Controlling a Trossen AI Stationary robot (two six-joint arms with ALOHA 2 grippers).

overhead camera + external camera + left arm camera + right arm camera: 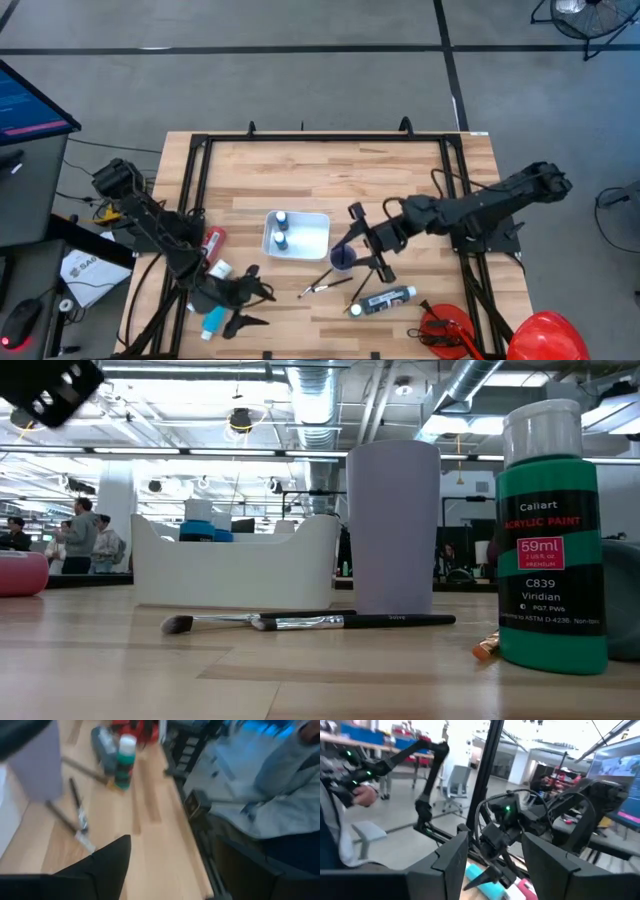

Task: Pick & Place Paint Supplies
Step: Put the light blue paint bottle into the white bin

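Seemingly, light blue tube (212,322) beside left gripper (243,303)

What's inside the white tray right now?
In the high view the white tray holds two small bottles with white caps, side by side. From the low view its wall hides all but their tops.

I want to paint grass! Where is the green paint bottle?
In the low view the green paint bottle stands upright at the right, close to the camera, just right of the lavender cup, with a dark-handled brush lying before the cup.

Two bottles (281,229) stand in the tray (312,236); cup (342,258) right of it, brushes (325,285) in front.
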